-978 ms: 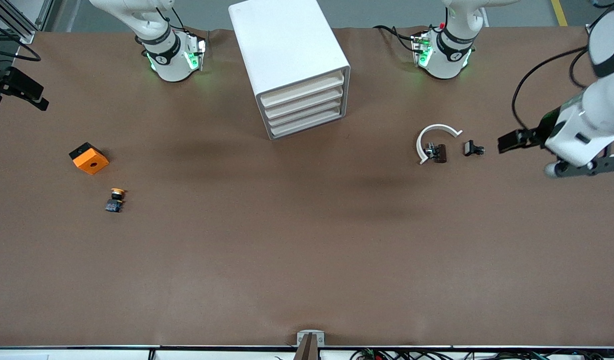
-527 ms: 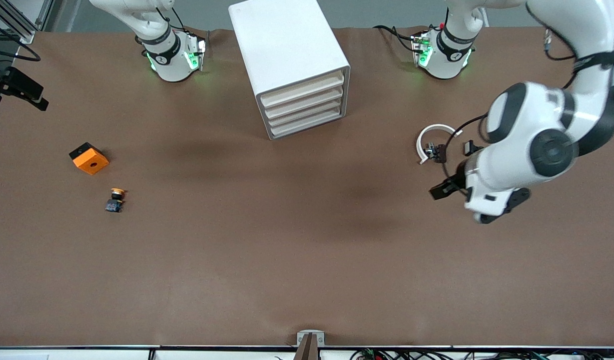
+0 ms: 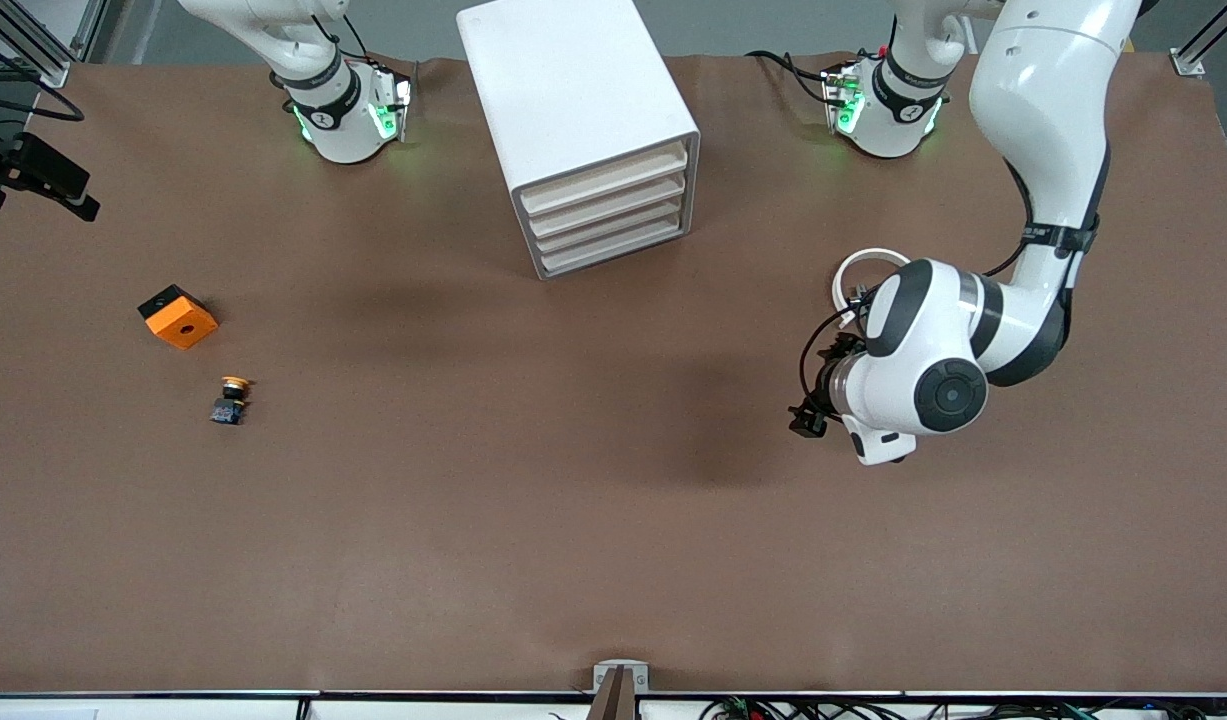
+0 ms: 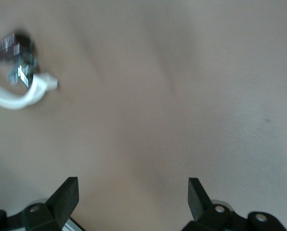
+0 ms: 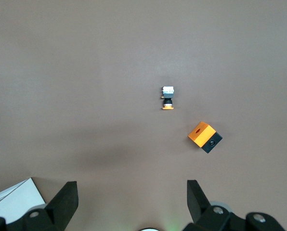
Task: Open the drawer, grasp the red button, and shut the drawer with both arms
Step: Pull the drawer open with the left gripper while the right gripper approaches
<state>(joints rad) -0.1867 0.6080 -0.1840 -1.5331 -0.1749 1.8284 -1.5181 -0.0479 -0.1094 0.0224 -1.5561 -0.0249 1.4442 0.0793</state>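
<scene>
Left black two-finger gripper (image 4: 133, 199), jaws apart and empty, swung inward over bare brown table (image 3: 613, 520); white four-drawer cabinet (image 3: 583, 130) unopened. Right black gripper (image 5: 132, 199) waiting, jaws apart.

The tabletop (image 3: 573, 500) is plain matte brown. On it the drawer cabinet (image 3: 573, 110) is white, its four drawer fronts (image 3: 608, 215) a paler cream. Toward the right arm's end from the cabinet, the cube (image 3: 178, 317) is orange with one black face, and the small push-button (image 3: 231, 398) just nearer the camera has a yellow-orange cap on a black-and-blue body. The left arm (image 3: 1033, 150) is glossy white with black joint bands; the curved piece (image 3: 858, 268) beside it is white.
</scene>
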